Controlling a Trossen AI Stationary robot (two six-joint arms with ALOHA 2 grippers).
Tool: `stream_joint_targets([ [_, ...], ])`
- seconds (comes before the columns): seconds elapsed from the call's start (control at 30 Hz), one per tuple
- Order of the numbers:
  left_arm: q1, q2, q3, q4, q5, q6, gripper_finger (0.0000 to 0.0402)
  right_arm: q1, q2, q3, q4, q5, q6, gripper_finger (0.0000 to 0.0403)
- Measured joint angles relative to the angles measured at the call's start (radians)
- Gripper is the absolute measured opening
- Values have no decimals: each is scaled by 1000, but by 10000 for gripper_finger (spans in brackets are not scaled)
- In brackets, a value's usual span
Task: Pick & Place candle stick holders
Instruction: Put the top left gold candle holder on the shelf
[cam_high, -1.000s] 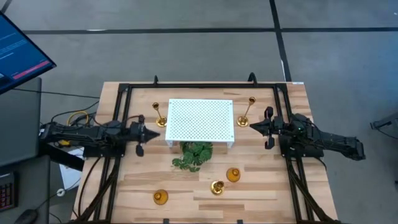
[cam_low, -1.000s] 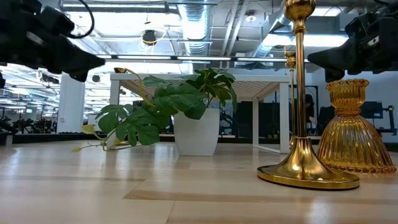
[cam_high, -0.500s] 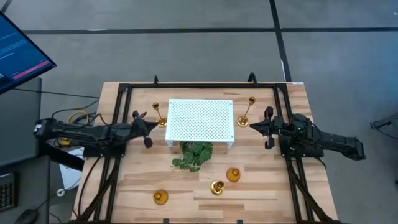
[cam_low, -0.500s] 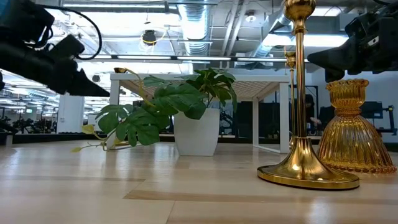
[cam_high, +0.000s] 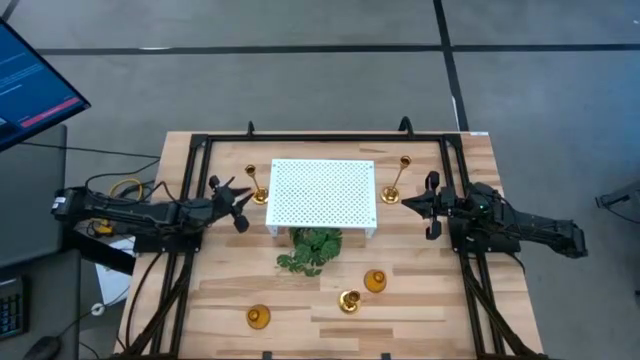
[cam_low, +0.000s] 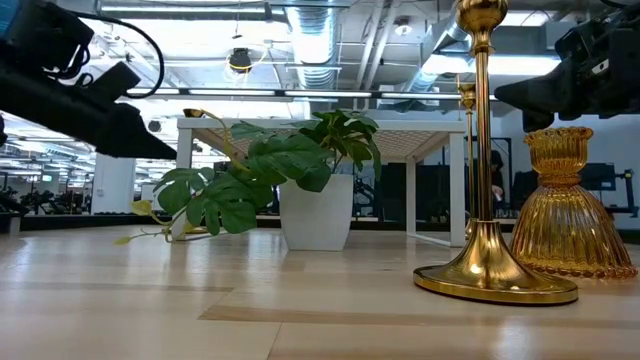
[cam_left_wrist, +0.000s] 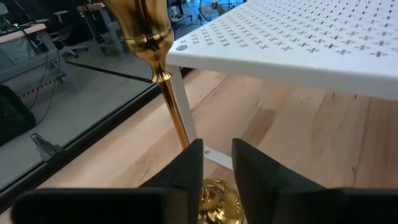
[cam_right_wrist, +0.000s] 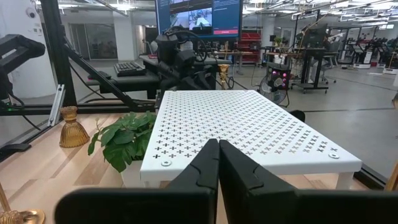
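The left gripper (cam_high: 237, 203), fingers slightly parted, approaches the tall candle stick holder (cam_high: 259, 185) left of the white platform (cam_high: 322, 192); next, straddle its stem and close. The right gripper (cam_high: 419, 205) waits, seemingly closed.

Surface (cam_high: 420, 300): pale wood planks with a black frame; platform (cam_high: 322, 192): white, covered in a regular grid of small cross-shaped perforations; plant (cam_high: 310, 250): green leaves in a white pot (cam_low: 318, 212). Tall holders (cam_high: 258, 184) (cam_high: 397, 178) (cam_low: 487, 150): shiny gold/brass; short holders (cam_high: 259, 318) (cam_high: 375, 281): amber-gold, the near one in the low view ribbed and translucent. Both arms and fingers (cam_left_wrist: 186, 171) (cam_right_wrist: 202, 165): black/dark grey; floor (cam_high: 300, 80): grey with dark lines; monitor (cam_high: 30, 85): blue screen with a red band.
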Motion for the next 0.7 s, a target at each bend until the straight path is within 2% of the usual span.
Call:
stream_joint_targets([
  [0.37,14,0,0,77,-2,11,162,0,0,0,0,0,-2,0],
  [0.57,69,7,0,87,0,9,178,0,0,0,0,0,-3,0],
  [0.7,108,39,0,125,58,7,180,0,0,0,0,0,-3,0],
])
